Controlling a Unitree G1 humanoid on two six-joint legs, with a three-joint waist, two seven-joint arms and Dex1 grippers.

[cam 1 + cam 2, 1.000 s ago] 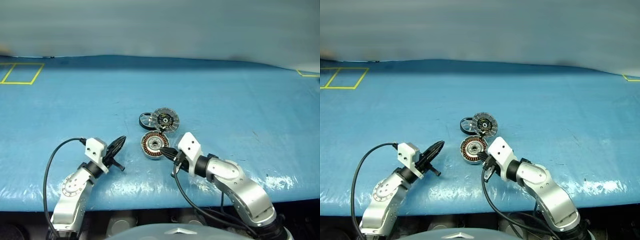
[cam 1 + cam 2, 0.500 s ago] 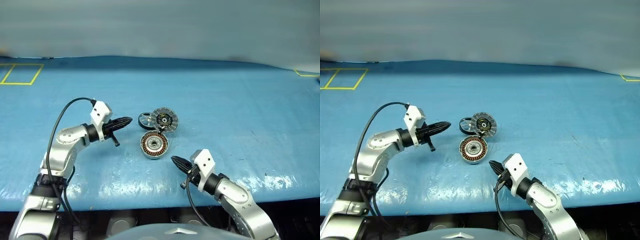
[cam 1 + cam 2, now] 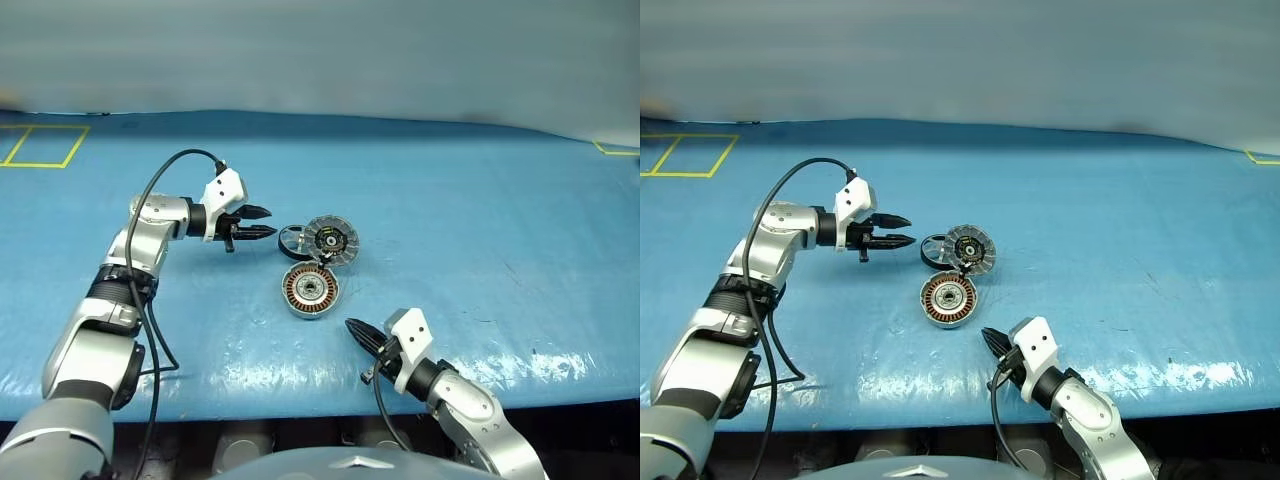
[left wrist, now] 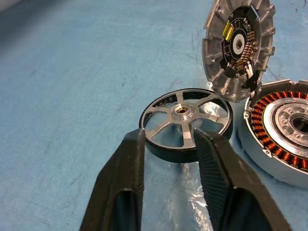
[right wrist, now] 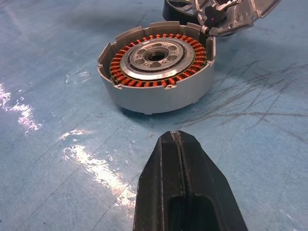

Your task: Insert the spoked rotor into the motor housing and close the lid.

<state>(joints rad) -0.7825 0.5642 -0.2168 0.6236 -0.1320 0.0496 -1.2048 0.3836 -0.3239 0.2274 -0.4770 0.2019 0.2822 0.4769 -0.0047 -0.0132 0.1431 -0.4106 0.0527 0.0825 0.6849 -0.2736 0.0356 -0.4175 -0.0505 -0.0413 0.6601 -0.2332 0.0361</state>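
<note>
Your motor housing (image 3: 311,291) sat open near the middle of the blue tabletop (image 3: 480,200), copper windings showing and nothing in it — lid (image 3: 331,240) tilted up on its far rim. The spoked rotor (image 4: 186,123) lay flat just beside it. Your left gripper (image 4: 166,142) was spread at the rotor's rim; your right gripper (image 5: 178,144) was pinched together, empty, nearer the front edge.

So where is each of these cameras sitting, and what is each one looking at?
Head views: two eyes of one camera, looking down on the blue table and both arms.
Left wrist view: along the open left claw at the spoked rotor.
Right wrist view: along the shut right claw at the motor housing.
Shared: both wrist views catch the housing and its raised lid.
</note>
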